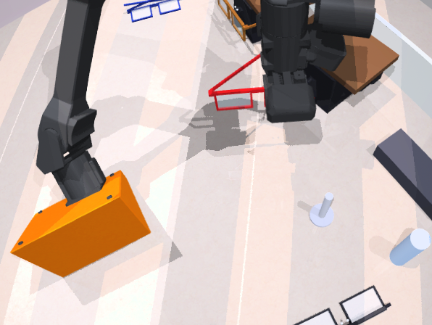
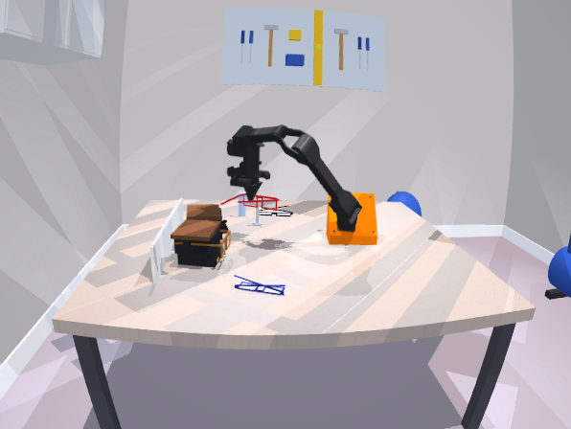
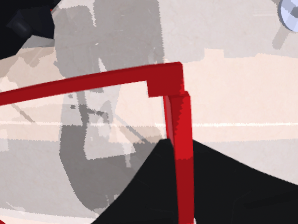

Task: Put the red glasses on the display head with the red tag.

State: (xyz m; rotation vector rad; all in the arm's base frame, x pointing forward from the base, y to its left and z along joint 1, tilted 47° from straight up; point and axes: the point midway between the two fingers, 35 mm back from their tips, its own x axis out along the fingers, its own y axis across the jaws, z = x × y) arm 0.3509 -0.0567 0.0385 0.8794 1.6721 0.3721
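Note:
The red glasses [image 1: 235, 91] [image 2: 268, 198] [image 3: 165, 77] hang above the table, their lenses down and one temple slanting away toward the back in the top view. My gripper [image 2: 251, 197] [image 3: 173, 148] is shut on them; its fingertips are hidden behind the arm in the top view. The display head with the red tag [image 1: 327, 98] [image 2: 203, 212] has a brown flat top and stands just beside the arm, partly hidden; its tag barely shows. The other display head [image 1: 250, 33] [image 2: 196, 254] wears orange glasses [image 1: 237, 27] [image 2: 225, 245].
Blue glasses [image 1: 142, 19] [image 2: 260, 291] lie on the table. A small peg stand [image 1: 322, 216] [image 2: 257, 223], a pale blue cylinder [image 1: 406, 250] [image 2: 241, 206], a dark block [image 1: 409, 163] and black glasses [image 1: 370, 314] are around. A pale upright panel [image 2: 168, 239] stands behind the heads.

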